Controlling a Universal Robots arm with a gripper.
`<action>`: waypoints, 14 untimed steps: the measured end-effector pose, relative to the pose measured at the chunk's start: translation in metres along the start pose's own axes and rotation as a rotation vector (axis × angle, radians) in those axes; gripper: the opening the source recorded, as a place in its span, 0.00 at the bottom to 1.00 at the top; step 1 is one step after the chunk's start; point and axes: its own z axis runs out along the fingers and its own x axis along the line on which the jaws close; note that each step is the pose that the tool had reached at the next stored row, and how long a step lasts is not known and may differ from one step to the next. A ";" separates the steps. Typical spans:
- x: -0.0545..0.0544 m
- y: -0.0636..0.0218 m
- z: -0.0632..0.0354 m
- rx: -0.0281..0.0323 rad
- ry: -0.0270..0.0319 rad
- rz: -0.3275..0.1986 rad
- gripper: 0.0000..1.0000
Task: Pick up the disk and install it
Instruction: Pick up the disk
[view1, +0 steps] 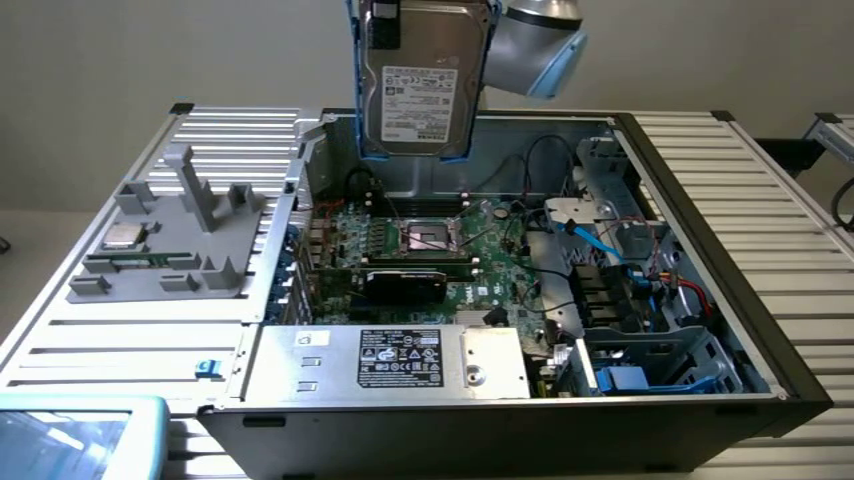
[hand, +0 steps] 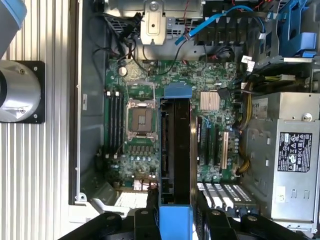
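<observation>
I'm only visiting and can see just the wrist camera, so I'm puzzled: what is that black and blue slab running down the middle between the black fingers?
Observer: That is the disk, seen edge on. In the exterior view its broad face carries a white printed label.
Visitor: Is it lying on the green board?
Observer: No. The gripper holds it upright in the air over the open computer case, its lower edge clear of the board.
Visitor: Is there anything beside the case?
Observer: Yes. On the exterior view's left stands a grey tray with a small silver chip on it.
</observation>
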 end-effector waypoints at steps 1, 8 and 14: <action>-0.002 0.0024 -0.0002 0.0000 0.0000 0.000 0.37; -0.016 0.0179 -0.0012 0.0000 0.0000 0.000 0.37; -0.029 0.0319 -0.0021 0.0000 0.0001 0.000 0.37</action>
